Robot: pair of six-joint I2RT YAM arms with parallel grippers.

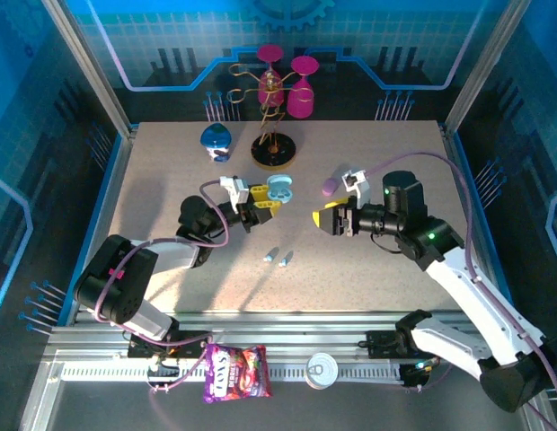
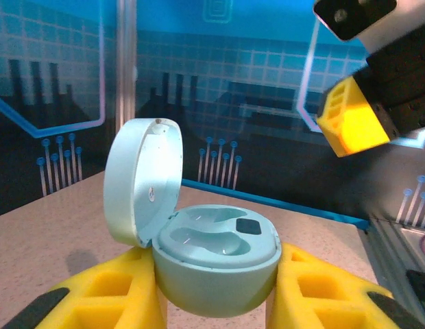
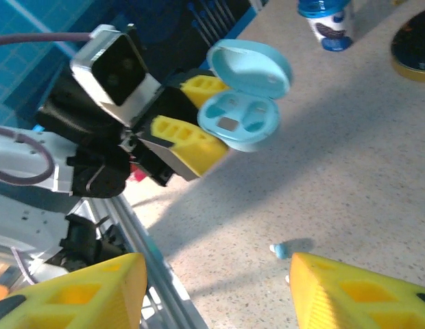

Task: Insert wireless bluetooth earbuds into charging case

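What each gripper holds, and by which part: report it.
The left gripper clamps the open pale blue charging case by the two opposite sides of its base. The right gripper is open and holds nothing.

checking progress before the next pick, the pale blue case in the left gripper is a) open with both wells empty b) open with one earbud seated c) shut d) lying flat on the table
a: the pale blue case sits clamped in the left gripper with its lid hinged up and both wells looking empty, while two pale blue earbuds lie on the table.
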